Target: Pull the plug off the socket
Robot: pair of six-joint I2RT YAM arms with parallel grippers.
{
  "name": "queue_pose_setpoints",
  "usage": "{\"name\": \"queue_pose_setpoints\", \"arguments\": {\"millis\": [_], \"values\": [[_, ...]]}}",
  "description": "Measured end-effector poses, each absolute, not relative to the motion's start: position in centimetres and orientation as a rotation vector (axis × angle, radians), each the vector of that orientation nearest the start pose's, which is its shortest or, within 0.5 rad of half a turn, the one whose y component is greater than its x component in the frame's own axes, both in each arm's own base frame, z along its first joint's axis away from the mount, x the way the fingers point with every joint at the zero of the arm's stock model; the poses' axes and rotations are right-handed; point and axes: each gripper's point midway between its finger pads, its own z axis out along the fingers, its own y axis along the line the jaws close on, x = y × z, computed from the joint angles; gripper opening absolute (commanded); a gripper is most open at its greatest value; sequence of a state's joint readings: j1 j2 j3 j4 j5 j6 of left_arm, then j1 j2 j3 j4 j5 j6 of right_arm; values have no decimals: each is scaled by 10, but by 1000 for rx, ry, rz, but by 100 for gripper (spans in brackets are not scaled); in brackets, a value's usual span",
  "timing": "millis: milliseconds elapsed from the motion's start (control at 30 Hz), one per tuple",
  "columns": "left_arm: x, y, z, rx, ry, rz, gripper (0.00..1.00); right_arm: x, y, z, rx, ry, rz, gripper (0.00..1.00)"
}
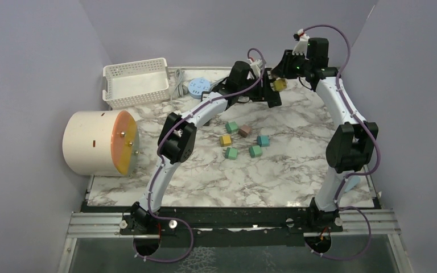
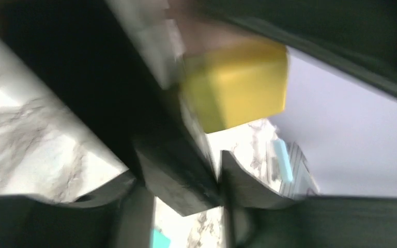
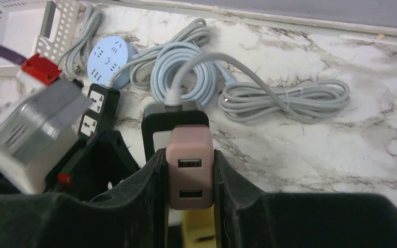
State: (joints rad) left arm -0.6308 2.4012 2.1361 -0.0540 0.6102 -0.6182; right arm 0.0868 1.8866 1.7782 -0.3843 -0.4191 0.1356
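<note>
A pink two-port USB plug (image 3: 188, 168) sits on the white face of a black power strip (image 3: 161, 120). My right gripper (image 3: 188, 170) is shut on the plug's two sides; whether its pins are in the socket is hidden. A yellow plug (image 3: 199, 227) shows on the same strip just below it, and also in the left wrist view (image 2: 235, 82). That view is blurred; my left gripper (image 2: 186, 170) looks shut on the edge of the black strip (image 2: 178, 178). From above, both grippers meet at the back centre, the left (image 1: 270, 91) below the right (image 1: 280, 71).
A second black strip (image 3: 98, 111), a round blue socket (image 3: 108, 57) and coiled grey cords (image 3: 284, 98) lie behind. A white basket (image 1: 136, 82) stands back left, a white drum with an orange face (image 1: 99, 142) at the left. Several coloured cubes (image 1: 244, 139) lie mid-table.
</note>
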Motion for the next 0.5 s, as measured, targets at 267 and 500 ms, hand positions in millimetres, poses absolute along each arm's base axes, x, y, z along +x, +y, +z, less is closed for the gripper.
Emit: {"name": "queue_pose_setpoints", "arguments": {"millis": [267, 500], "values": [[466, -473, 186, 394, 2077, -1401, 0, 522, 121, 263, -193, 2042, 592, 1], [476, -468, 179, 336, 2115, -1396, 0, 471, 100, 318, -133, 1830, 478, 1]]}}
